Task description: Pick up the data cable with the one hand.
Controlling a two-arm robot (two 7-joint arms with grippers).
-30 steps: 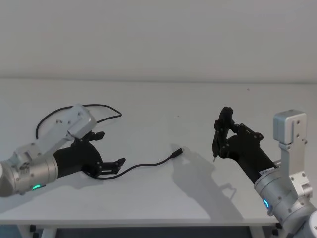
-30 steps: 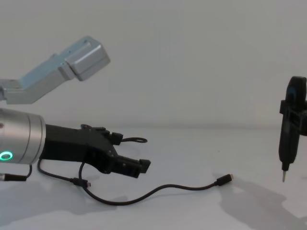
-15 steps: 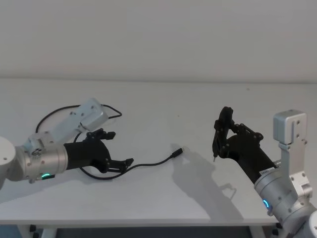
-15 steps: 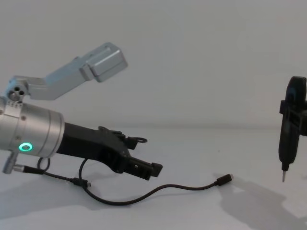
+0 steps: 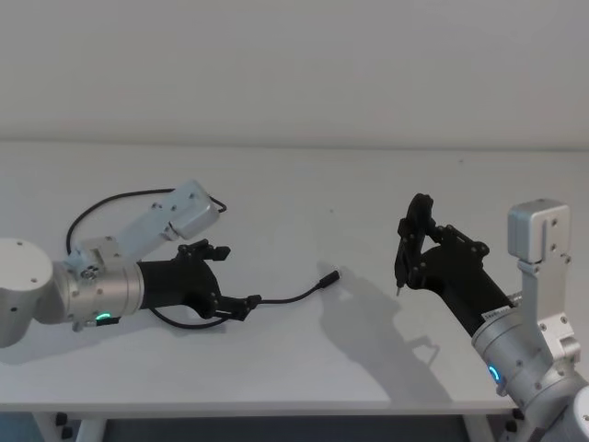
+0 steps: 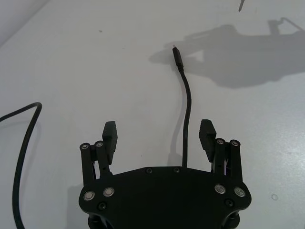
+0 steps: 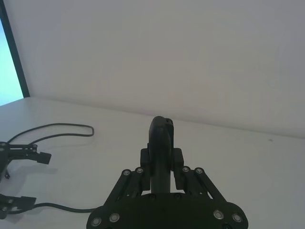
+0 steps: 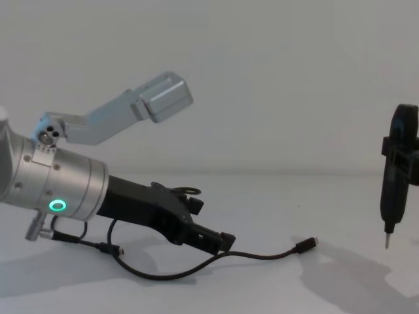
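Your data cable (image 5: 285,298): thin black cord, lying flat on the left half of the white worktop (image 5: 368,184). One loose loop curves toward the far edge behind the left arm. The other run ends mid-worktop in a small dark plug (image 5: 329,278). Left claw (image 5: 237,274) sits low over it, spread wide, the cord passing between the fingers, ungripped. Right claw (image 5: 405,253) hangs above the right side.

Black data cable (image 6: 187,109), white table (image 5: 304,184), black fingers (image 6: 110,136), green wrist ring (image 8: 59,205).
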